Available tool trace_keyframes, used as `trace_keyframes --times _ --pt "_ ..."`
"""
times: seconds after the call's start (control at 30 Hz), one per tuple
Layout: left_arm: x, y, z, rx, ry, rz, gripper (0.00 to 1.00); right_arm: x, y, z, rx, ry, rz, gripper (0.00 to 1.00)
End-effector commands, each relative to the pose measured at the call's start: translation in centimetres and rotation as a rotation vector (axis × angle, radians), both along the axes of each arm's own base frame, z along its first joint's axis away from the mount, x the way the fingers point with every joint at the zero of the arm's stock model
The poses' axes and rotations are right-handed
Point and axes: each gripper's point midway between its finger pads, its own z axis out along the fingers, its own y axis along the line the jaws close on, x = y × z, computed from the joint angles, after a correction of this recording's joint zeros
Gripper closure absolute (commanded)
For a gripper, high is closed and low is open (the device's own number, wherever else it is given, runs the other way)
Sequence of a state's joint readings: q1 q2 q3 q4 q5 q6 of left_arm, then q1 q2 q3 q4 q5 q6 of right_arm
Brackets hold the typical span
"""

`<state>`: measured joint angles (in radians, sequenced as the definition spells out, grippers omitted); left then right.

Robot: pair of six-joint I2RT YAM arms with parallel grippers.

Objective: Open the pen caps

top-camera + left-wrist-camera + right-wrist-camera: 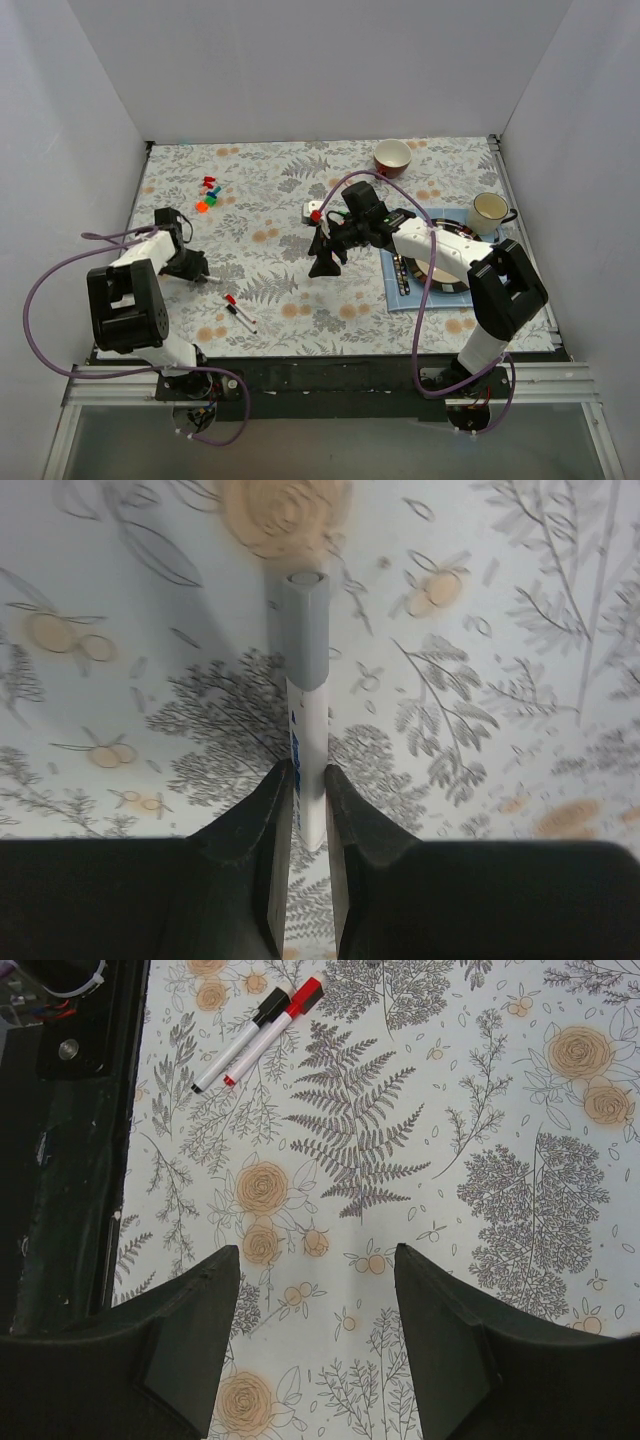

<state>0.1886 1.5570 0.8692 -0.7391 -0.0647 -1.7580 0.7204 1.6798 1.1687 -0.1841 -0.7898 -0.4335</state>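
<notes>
My left gripper (308, 770) is shut on a slim white pen (310, 740) whose grey cap (305, 630) points away from the fingers, just above the flowered cloth. In the top view this gripper (205, 273) is low at the left. My right gripper (318, 1260) is open and empty over bare cloth, and in the top view (323, 262) it is mid-table. Two white pens (250, 1040) lie side by side, one with a black cap (270, 1005) and one with a red cap (306, 995); they also show in the top view (240, 314). Several small coloured things (208, 193) lie at the back left.
A red bowl (392, 157) stands at the back, a white cup (489, 210) at the right. A blue mat (405, 290) with a dark plate and cutlery lies under the right arm. A small white and red thing (313, 212) is part of the right arm's wrist. The table's dark front edge (60, 1160) is close.
</notes>
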Motion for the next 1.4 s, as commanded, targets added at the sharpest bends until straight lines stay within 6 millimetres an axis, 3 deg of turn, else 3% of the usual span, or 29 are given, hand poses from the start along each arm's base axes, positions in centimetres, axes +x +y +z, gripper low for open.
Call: trace_keyframes --times 0.0,0.1,0.23,0.27,0.33,0.37,0.47,0.53,0.7,0.9,1.17,1.3,1.37 --pt "4.0 -2.5 3.4 -0.100 -0.271 -0.133 1.00 -0.5 0.6 2.2 0.062 -0.021 0.038 0.29" --pt "6.1 -4.3 5.9 -0.135 -0.423 -0.219 1.00 -0.8 0.7 2.0 0.065 0.005 0.048 0.29" --pt "6.8 -7.7 7.9 -0.181 -0.564 -0.350 1.00 -1.3 0.8 1.7 0.072 0.046 0.058 0.24" --pt "6.1 -9.6 8.0 -0.219 -0.598 -0.410 1.00 -1.3 1.0 1.8 0.083 0.052 0.063 0.23" --pt "6.6 -12.4 10.2 -0.288 -0.751 -0.517 1.00 -1.8 1.1 1.8 0.093 0.115 0.062 0.18" --pt "6.1 -14.8 11.2 -0.327 -0.817 -0.603 1.00 -1.8 1.0 1.6 0.098 0.147 0.055 0.17" --pt "4.3 -18.5 13.4 -0.393 -1.036 -0.741 1.00 -1.5 1.0 1.7 0.135 0.264 0.015 0.08" --pt "3.4 -19.6 14.0 -0.390 -1.117 -0.798 1.00 -0.9 0.8 1.8 0.158 0.320 -0.029 0.02" --pt "2.2 -21.0 15.4 -0.410 -1.258 -0.849 1.00 0.0 0.7 1.4 0.171 0.399 -0.112 0.02" --pt "1.0 -23.8 15.8 -0.472 -1.304 -0.939 1.00 -0.4 1.0 0.2 0.160 0.540 -0.121 0.02" --pt "-0.1 -26.6 15.8 -0.533 -1.328 -0.968 1.00 -0.7 1.0 1.0 0.181 0.556 -0.116 0.02" --pt "-0.4 -27.2 15.6 -0.542 -1.338 -0.962 1.00 -0.7 1.1 1.1 0.193 0.581 -0.123 0.08" --pt "-0.4 -27.4 15.7 -0.546 -1.345 -0.957 1.00 -0.9 1.1 0.9 0.186 0.611 -0.125 0.21"
